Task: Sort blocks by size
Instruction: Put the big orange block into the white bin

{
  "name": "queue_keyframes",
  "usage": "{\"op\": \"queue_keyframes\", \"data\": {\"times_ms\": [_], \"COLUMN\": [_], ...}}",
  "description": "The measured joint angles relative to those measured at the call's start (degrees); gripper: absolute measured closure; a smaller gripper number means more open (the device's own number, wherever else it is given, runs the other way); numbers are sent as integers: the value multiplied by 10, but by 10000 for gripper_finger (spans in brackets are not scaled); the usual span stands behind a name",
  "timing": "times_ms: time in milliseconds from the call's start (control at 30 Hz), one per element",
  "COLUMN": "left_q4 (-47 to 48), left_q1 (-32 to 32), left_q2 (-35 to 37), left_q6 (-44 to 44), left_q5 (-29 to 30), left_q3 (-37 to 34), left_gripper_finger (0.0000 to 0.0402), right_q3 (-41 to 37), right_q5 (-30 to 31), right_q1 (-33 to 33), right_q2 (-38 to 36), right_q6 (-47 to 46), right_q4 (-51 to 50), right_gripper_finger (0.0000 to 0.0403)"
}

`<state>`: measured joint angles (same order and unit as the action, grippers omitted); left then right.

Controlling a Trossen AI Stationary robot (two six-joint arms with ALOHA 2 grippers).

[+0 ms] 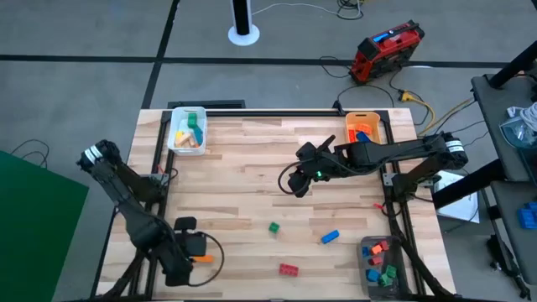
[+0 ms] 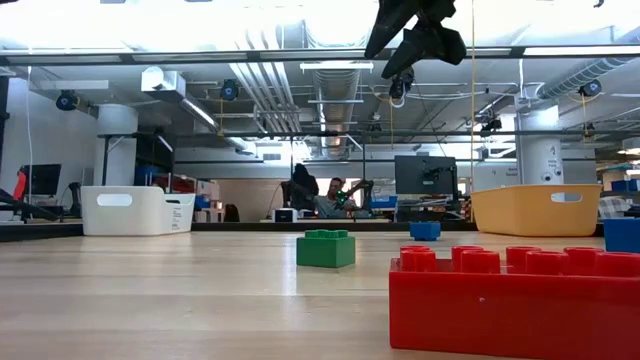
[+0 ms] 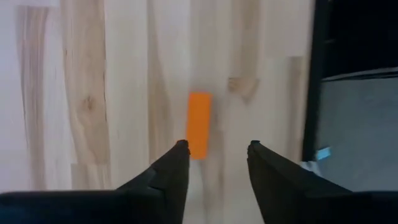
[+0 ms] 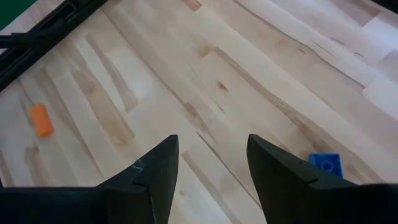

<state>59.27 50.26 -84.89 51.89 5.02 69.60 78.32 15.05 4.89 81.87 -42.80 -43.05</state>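
At the surface's near-left corner, the left tool (image 3: 213, 155) hangs with fingers apart, empty, over an orange block (image 3: 199, 125). The right tool (image 1: 299, 186), also apart and empty, hovers mid-surface. Three bins (image 1: 186, 147) already hold blocks; green (image 1: 273, 227), blue (image 1: 330, 237), red (image 1: 289, 269) and orange ones remain loose.

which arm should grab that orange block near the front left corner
Left, probably. The left claw is open and hovers right by the orange block, while the right claw hangs empty over mid-table.
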Motion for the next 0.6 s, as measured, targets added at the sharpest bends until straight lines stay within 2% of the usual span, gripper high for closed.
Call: {"op": "queue_keyframes", "data": {"times_ms": [267,400,533,600], "left_q4": [-12,-70,-149,-152], "left_q1": [11,18,18,19], "left_q2": [-103,-131,-131,-127], "left_q6": [-41,-40,12,35], "left_q5": [29,24,0,4], "left_q3": [-1,-25,-81,-101], "left_gripper_finger": [195,185,184,185], "right_q3": [0,0,0,0], "right_q5": [0,0,0,0], "right_q1": [1,1,1,1], "right_q2": [0,0,0,0], "right_q6": [0,2,5,4], "right_q4": [0,0,-1,-1], "right_gripper_finger": [219,213,215,217]}}
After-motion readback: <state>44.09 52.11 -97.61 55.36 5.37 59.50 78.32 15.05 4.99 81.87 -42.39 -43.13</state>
